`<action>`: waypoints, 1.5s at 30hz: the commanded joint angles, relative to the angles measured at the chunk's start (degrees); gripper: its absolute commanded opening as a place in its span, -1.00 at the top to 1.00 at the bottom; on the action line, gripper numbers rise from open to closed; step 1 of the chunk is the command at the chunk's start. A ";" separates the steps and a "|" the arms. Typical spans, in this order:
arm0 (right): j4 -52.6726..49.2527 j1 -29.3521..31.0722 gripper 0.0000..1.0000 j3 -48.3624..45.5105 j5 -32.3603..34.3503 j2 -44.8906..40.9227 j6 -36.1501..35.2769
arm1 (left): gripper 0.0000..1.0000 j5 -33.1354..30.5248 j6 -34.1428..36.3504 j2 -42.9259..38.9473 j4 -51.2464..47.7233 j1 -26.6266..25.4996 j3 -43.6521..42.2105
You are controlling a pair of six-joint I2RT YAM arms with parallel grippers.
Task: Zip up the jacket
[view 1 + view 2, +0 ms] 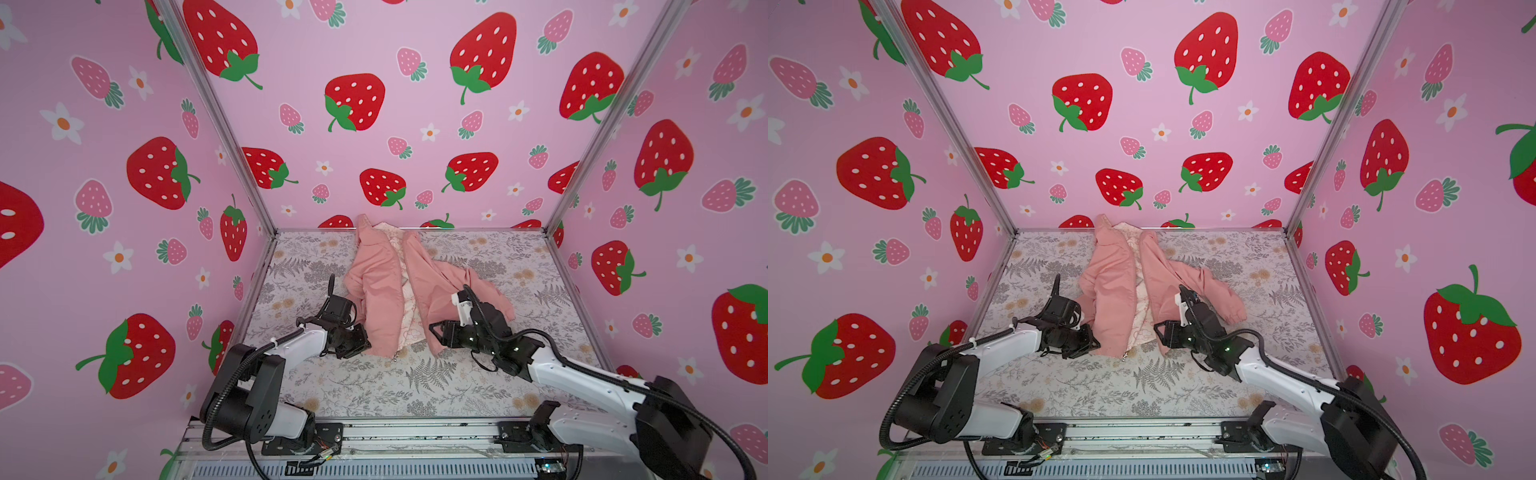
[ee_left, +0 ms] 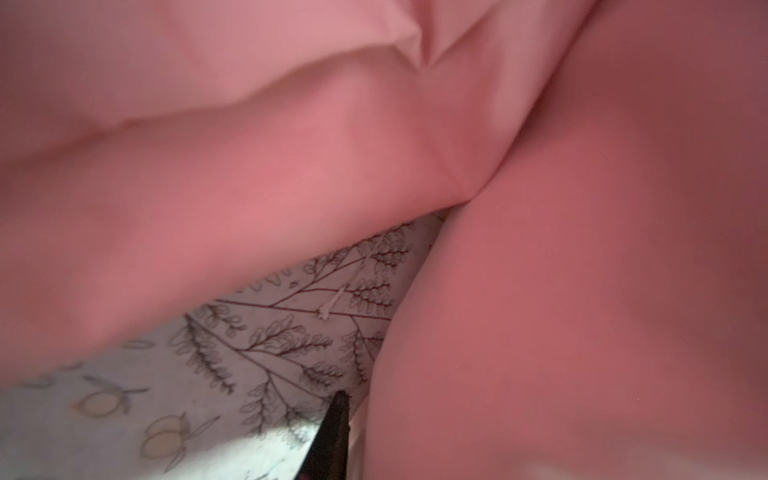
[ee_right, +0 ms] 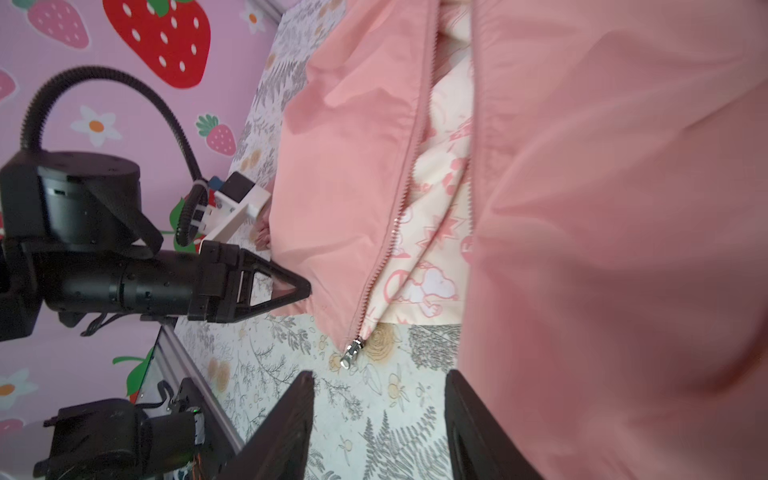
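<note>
at the back centre of the worktop point(image 1: 374, 390), the jacket point(image 1: 384, 282) lies front side up with its hood toward the rear wall. its front is open, and cream lining point(image 3: 436, 199) shows between the two front panels. the zipper is not joined: the silver pull point(image 3: 352, 352) sits at the bottom hem of one panel, and the opposite row of teeth lies apart from it.

step in hand, as judged: positioning at the hem before the zipper is engaged.

- the left tool point(image 1: 365, 341) meets the near hem corner on its side. the pictures do not show whether it is spread or pinching cloth.
- the right tool point(image 3: 379, 374) is spread and empty, with one finger just beside the other panel's hem.

next move, as judged: bring the free zipper end to the slider and seat it. then hold the hem down while drawing the pull toward the hood.
</note>
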 commanded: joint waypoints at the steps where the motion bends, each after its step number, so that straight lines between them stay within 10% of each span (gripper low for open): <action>1: 6.32 3.79 -0.07 5.23 -2.66 9.46 0.58 | 0.41 0.22 1.63 -2.41 -2.75 0.38 1.01; 12: 12.50 4.85 0.02 15.79 -7.50 32.04 3.18 | 0.78 1.15 0.87 -3.47 -1.16 0.53 -1.31; 45: 21.61 4.87 -0.02 9.97 -10.91 33.89 10.47 | 0.98 2.95 0.07 -2.05 1.77 0.91 -2.83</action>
